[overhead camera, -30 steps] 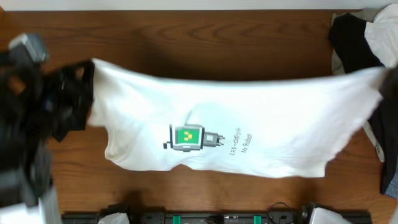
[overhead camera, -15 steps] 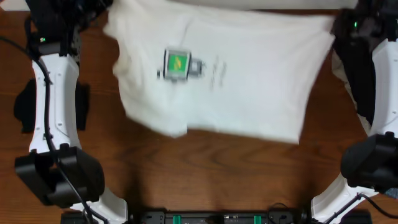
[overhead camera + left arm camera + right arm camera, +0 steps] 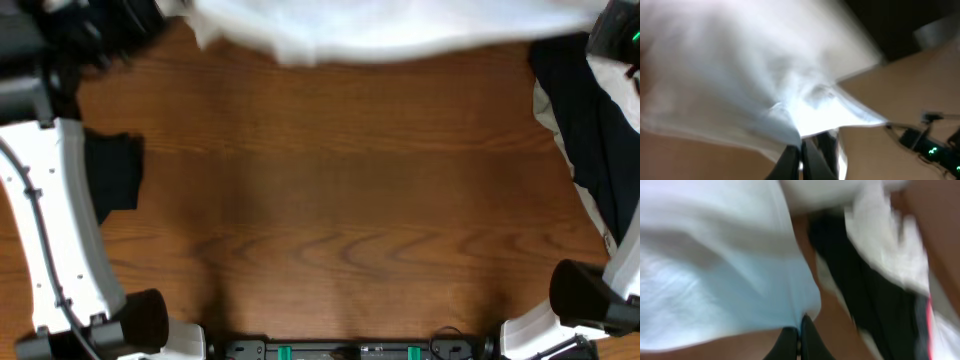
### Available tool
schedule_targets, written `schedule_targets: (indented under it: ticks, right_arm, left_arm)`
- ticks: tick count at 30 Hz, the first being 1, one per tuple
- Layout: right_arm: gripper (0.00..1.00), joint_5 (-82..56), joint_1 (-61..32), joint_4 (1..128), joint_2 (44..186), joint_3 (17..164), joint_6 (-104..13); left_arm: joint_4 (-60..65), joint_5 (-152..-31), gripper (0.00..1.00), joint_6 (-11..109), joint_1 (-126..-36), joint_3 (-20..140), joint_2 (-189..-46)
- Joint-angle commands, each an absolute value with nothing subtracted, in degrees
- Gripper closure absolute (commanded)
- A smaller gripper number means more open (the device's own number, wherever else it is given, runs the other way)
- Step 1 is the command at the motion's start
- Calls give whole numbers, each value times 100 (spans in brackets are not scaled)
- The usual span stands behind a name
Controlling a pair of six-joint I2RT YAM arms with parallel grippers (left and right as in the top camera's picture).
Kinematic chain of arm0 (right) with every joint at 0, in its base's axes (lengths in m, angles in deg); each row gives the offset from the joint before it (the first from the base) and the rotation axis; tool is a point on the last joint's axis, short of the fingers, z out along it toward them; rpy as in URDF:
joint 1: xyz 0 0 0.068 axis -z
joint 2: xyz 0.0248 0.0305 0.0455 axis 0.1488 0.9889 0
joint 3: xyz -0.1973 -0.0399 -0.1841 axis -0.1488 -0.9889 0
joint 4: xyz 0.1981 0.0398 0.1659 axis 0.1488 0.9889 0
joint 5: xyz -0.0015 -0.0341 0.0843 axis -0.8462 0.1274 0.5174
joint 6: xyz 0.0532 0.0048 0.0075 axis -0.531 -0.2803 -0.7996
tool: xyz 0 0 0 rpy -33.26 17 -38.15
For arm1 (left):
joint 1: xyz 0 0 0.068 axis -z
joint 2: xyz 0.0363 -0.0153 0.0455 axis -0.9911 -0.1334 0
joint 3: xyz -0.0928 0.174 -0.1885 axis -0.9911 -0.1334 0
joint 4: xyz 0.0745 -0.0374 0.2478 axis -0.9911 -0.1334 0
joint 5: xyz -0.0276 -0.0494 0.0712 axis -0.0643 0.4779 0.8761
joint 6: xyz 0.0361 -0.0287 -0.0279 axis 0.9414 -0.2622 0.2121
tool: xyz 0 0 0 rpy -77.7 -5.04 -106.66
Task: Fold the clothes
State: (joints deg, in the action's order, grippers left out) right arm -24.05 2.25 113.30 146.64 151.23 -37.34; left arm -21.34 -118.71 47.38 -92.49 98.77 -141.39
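Observation:
The white T-shirt (image 3: 390,28) hangs stretched along the far edge of the table in the overhead view, blurred; its print does not show. My left gripper (image 3: 801,150) is shut on one edge of the T-shirt (image 3: 755,80) at the far left. My right gripper (image 3: 800,327) is shut on the other edge of the T-shirt (image 3: 715,280) at the far right. In the overhead view both grippers sit at the top corners, mostly out of frame.
A small black folded garment (image 3: 112,172) lies at the left by my left arm (image 3: 60,230). A large black garment heaped with pale cloth (image 3: 585,130) lies at the right, also in the right wrist view (image 3: 880,290). Brown wooden table (image 3: 330,200).
Both grippers have carried the T-shirt from the middle of the table toward the far edge; it now shows only as a strip at the top, and its print has gone from view.

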Motion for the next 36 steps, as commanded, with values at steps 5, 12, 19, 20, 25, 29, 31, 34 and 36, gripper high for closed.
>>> schedule_targets:
  ticks: [5,12,19,20,25,29,31,34,36]
  right_arm:
    - [99,-2866,273,11863,14904,13271,-3608]
    - [99,-3756,321,11850,14904,11479,-3638]
    - [99,-3784,603,11824,14902,10594,-3876]
    - [99,-3784,653,11826,14902,10515,-3927]
    - [99,-3747,861,11737,14902,10207,-3977]
    - [99,-3692,894,11697,14902,10133,-3977]
    - [99,-3675,894,11660,14902,10133,-3977]
    - [99,-3520,894,11522,14902,10133,-3973]
    - [99,-3520,889,11433,14902,10133,-3973]
  left_arm:
    - [-3763,-9936,94,7002,-8451,8596,-14554]
    - [-3929,-9871,94,7302,-8127,6898,-14554]
    - [-3992,-8548,94,6987,-8141,5805,-14554]
    - [-3953,-8393,94,6863,-8158,5713,-14554]
    - [-3925,-8094,94,6657,-8165,5549,-14554]
    - [-3911,-8096,94,6637,-8167,5549,-14548]
    - [-3879,-8118,94,6572,-8165,5549,-14548]
    - [-3656,-8142,94,6513,-8165,5549,-14545]
    - [-3479,-8144,94,6491,-8165,5549,-14543]
